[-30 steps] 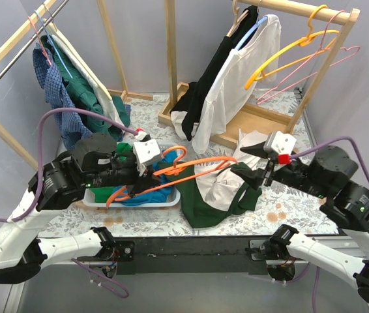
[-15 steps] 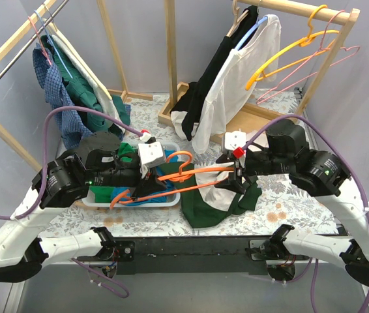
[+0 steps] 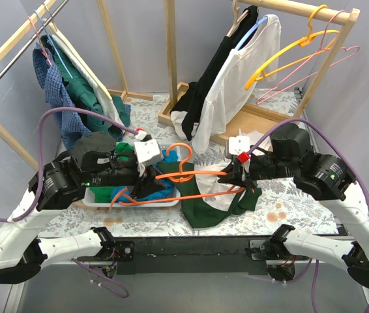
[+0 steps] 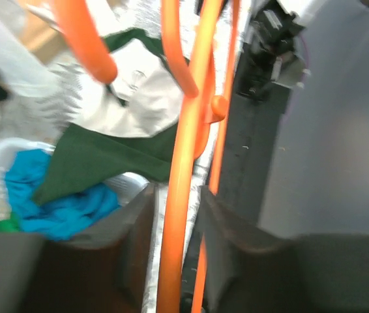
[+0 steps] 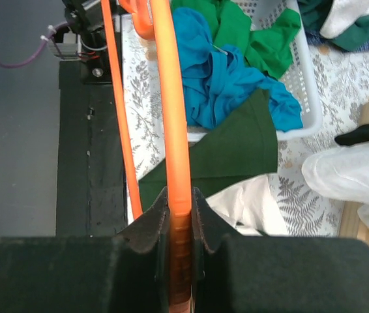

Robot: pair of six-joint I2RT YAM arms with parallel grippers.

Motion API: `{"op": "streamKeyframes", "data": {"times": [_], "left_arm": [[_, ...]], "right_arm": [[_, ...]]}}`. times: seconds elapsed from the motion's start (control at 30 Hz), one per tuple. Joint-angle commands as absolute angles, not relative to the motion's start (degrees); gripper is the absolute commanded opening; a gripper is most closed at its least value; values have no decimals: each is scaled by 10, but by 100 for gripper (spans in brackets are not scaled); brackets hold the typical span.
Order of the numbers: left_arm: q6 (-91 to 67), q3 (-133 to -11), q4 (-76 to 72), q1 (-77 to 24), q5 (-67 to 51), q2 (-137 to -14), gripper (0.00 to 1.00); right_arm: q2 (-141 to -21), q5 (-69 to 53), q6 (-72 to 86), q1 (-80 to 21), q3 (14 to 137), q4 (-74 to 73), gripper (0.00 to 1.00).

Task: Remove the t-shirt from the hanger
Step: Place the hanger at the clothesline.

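One grip on orange hanger (image 3: 191,175): right tool (image 5: 179,195); left tool opening around it; green t-shirt (image 3: 201,208), basket (image 3: 126,203) beneath.

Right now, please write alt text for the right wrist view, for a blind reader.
The right gripper is shut on an orange hanger. Below lie a dark green t-shirt and a white basket of clothes.

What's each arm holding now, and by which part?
Only the right holds the orange hanger: left gripper opening around one shoulder bar, right gripper clamped on the other, near its end.
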State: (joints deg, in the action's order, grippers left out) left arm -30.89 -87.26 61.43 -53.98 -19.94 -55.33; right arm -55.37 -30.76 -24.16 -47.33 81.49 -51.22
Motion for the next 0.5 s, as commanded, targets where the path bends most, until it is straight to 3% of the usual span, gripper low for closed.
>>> {"op": "streamKeyframes", "data": {"times": [0.0,0.1,0.17,0.3,0.47], "left_arm": [[-310,-864,560,-539,-110,-509,58],[-305,-818,496,-539,27,-466,77],[-304,-769,457,-539,140,-431,85],[-294,-728,379,-539,251,-407,92],[-303,-716,364,-539,294,-413,94]], "right_arm": [[-522,-273,-201,-472,802,-505,1],[-488,-221,-179,-472,802,-494,1],[-476,-157,-151,-472,823,-497,1],[-470,-41,-124,-472,875,-476,1],[-453,109,-114,-472,873,-386,1]]}}
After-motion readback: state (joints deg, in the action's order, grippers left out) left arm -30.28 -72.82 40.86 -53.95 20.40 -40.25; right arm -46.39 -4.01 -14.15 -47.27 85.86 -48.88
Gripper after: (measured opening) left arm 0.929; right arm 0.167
